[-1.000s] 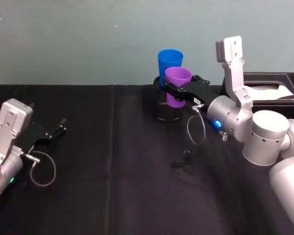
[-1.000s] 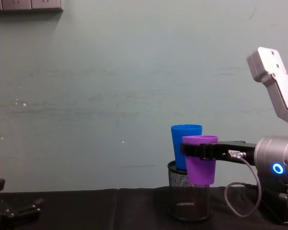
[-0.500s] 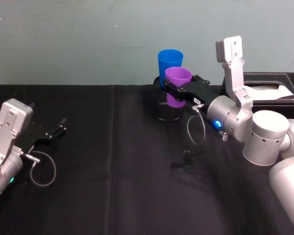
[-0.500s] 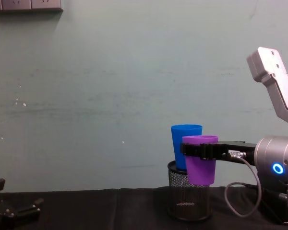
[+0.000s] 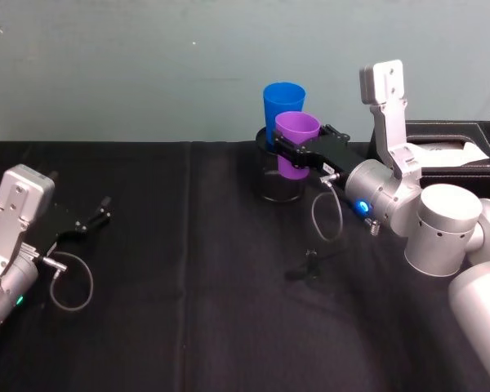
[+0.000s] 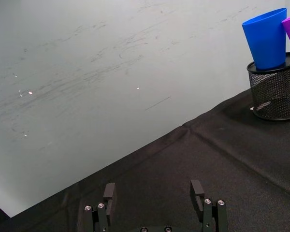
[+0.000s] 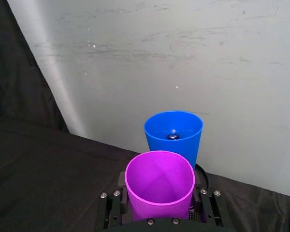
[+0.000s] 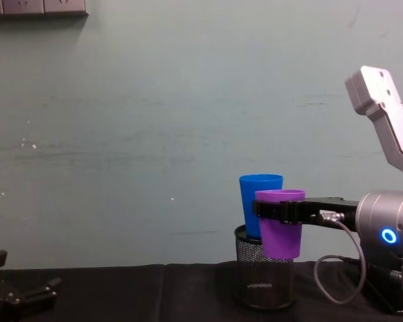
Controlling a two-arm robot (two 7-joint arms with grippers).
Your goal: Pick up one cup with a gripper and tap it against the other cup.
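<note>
My right gripper is shut on the purple cup just below its rim and holds it upright in the air. The blue cup stands right behind it, on top of a black mesh pen holder. In the chest view the purple cup overlaps the blue cup; I cannot tell whether they touch. In the right wrist view the purple cup sits between the fingers with the blue cup just beyond. My left gripper rests open at the table's left, far from both cups.
A black tissue box stands at the back right behind my right arm. A small dark object lies on the black tablecloth in front of the pen holder. The wall runs close behind the cups.
</note>
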